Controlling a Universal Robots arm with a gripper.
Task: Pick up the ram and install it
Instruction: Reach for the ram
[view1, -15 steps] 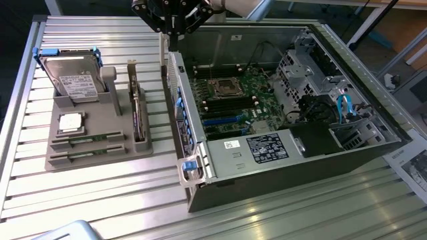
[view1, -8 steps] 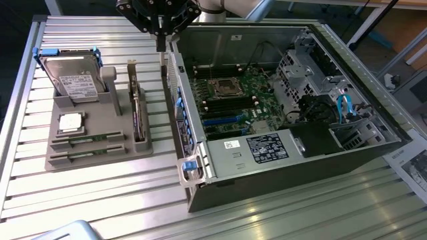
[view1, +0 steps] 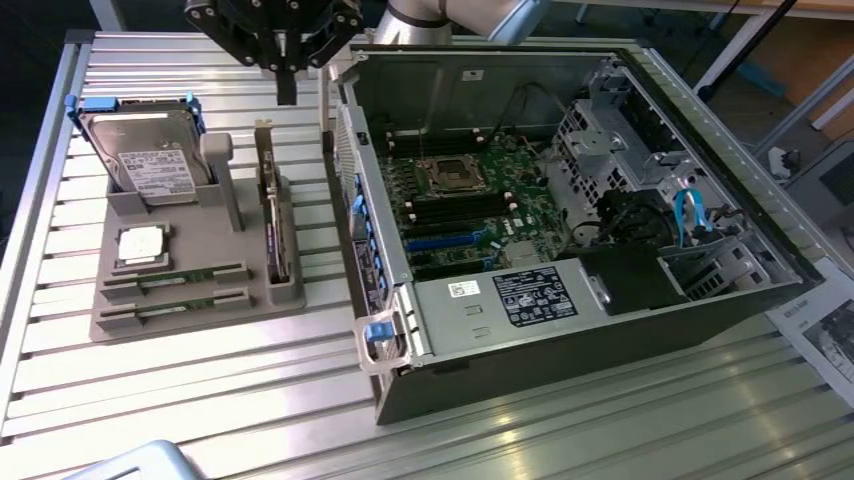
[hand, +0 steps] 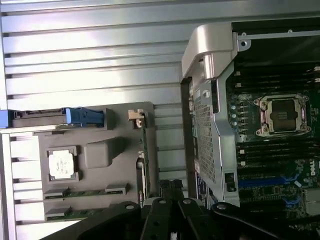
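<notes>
We saw the two ram sticks (view1: 176, 274), thin and green, seated on edge in slots at the near end of the grey moulded holder (view1: 200, 322), with their long axes running toward the exterior view's right. The hand (view1: 286, 98) hung clenched and empty, well apart from them, over the ribbed metal bench (view1: 187, 400) in the open gap beside the open computer case (view1: 534, 360).

Claw (view1: 286, 88): black, angular linkage bars with round pivot pins. Arm (view1: 404, 26): smooth silver-grey tube, light blue joint cap.
</notes>
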